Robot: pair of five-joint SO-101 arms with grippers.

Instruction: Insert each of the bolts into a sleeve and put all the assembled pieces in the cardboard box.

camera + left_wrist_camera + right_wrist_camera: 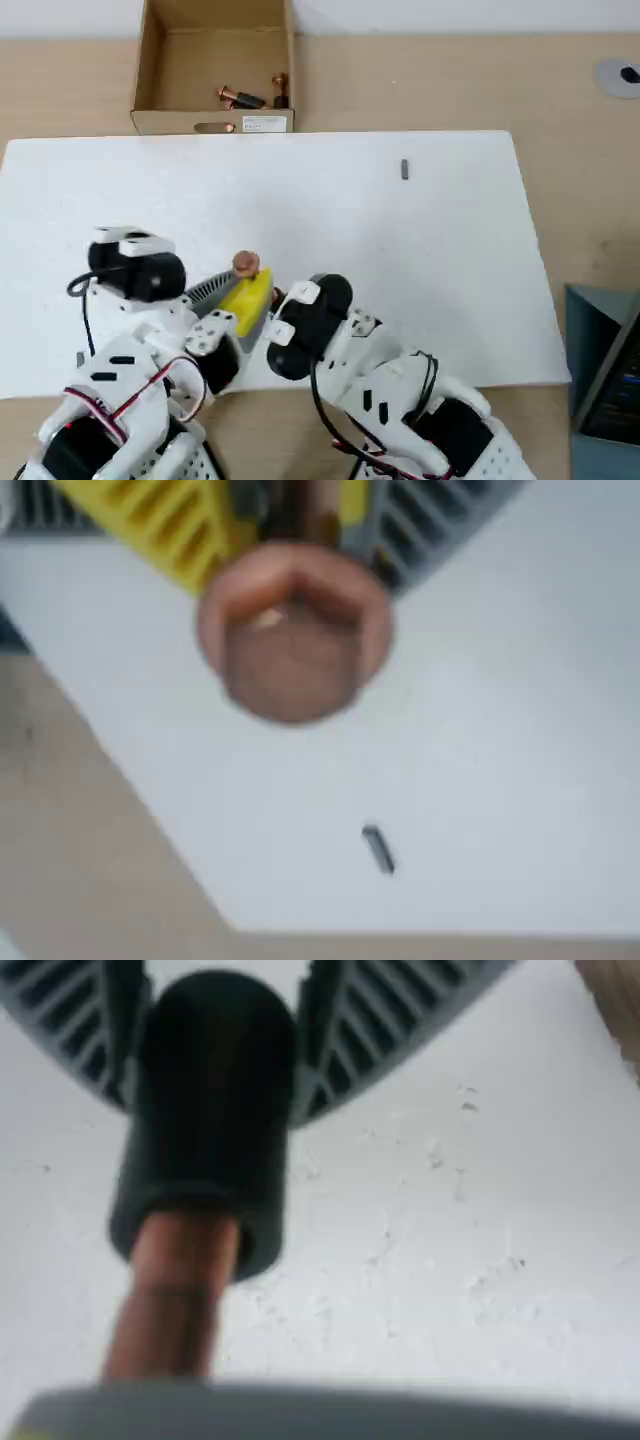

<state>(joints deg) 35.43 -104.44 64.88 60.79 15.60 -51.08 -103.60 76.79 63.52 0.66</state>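
My left gripper [295, 510], with one yellow and one grey finger, is shut on a copper bolt [293, 630] whose round head faces the camera. In the high view that bolt head [245, 265] sticks up above the yellow finger [250, 297] near the white mat's front. My right gripper [215, 1020] is shut on a black sleeve [205, 1120]. The bolt's copper shank [175, 1305] enters the sleeve's open end. The cardboard box [142, 70] stands at the back left with two assembled pieces [240, 98] inside.
A white mat [400, 280] covers most of the wooden table. A small dark piece [404, 169] lies on the mat toward the back right, also visible as the dark piece [377, 848] in the left wrist view. A grey object [600, 340] sits at the right edge.
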